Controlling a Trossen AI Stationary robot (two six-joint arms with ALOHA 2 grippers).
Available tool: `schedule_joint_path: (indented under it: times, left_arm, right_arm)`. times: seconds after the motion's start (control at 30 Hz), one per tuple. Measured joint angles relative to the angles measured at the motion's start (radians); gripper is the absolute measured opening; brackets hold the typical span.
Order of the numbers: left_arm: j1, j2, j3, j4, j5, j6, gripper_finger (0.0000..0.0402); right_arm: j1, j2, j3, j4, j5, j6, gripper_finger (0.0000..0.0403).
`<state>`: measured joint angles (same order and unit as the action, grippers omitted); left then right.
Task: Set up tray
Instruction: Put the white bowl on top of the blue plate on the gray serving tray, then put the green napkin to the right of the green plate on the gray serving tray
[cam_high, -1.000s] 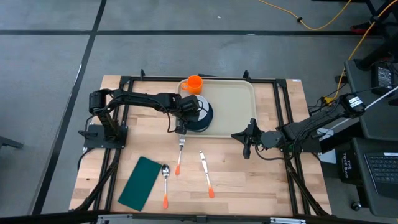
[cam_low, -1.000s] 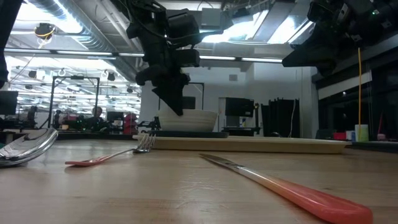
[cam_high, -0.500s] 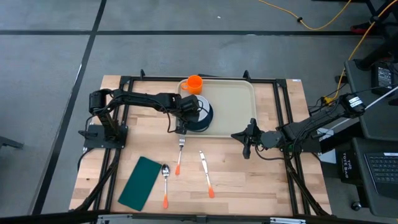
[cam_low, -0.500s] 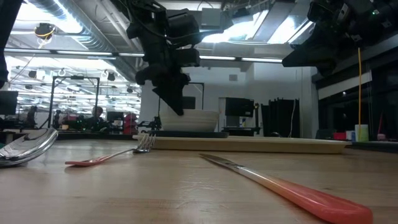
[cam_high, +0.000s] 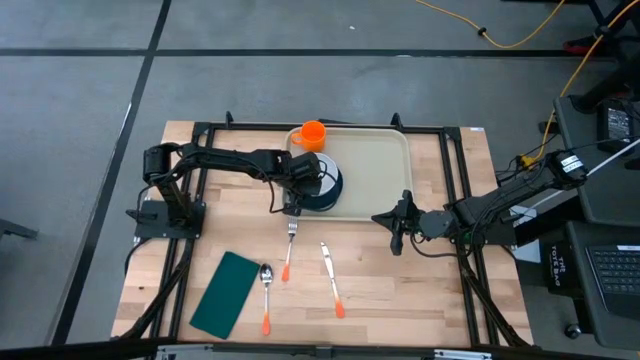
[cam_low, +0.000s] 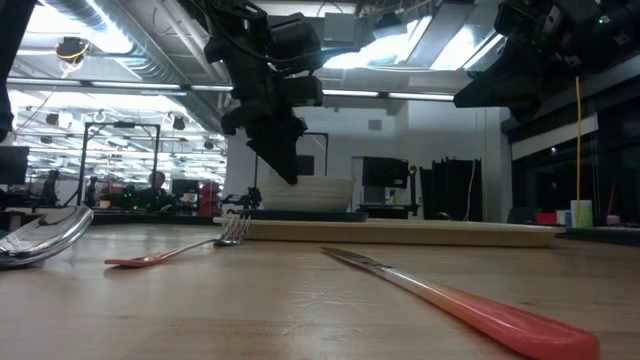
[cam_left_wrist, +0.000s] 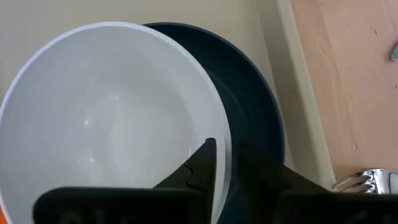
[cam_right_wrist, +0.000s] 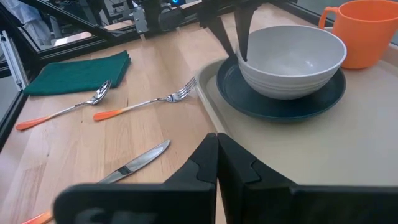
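High view, smooth cream rectangular tray (cam_high: 375, 165), round dark plate (cam_right_wrist: 311, 102) under glossy white bowl (cam_left_wrist: 106, 130), left gripper (cam_left_wrist: 221, 163) pinching bowl rim, right gripper (cam_right_wrist: 216, 163) closed, empty, beside tray.

Wooden table (cam_high: 400, 290) (slatted) carries tray (cam_high: 380, 165), napkin (cam_high: 226, 294), cutlery.

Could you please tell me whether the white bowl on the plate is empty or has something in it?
Empty. The left wrist view looks straight into the bowl and shows only its bare white inside; the right wrist view also shows nothing in it as it sits upright on the plate.
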<state>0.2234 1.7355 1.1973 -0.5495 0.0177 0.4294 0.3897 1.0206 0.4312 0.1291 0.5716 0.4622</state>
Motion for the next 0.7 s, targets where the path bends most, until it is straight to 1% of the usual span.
schedule_joint_path:
  times: [0.3, 0.37, 0.53, 0.7]
  left_arm:
    - [0.000, -0.001, 0.000, -0.002, -0.005, -0.020, 0.0096]
    - [0.000, -0.004, 0.000, -0.003, -0.021, -0.024, 0.0105]
    - [-0.010, -0.004, 0.000, -0.007, -0.099, -0.026, 0.0125]
    - [-0.027, -0.006, 0.000, -0.013, -0.104, -0.026, 0.0138]
  right_arm:
    - [0.000, 0.000, 0.000, 0.000, 0.000, 0.000, 0.0006]
    - [0.000, 0.000, 0.000, 0.000, 0.000, 0.000, 0.0006]
    - [0.000, 0.000, 0.000, 0.000, 0.000, -0.002, 0.0006]
    - [0.000, 0.000, 0.000, -0.002, 0.000, -0.003, 0.0006]
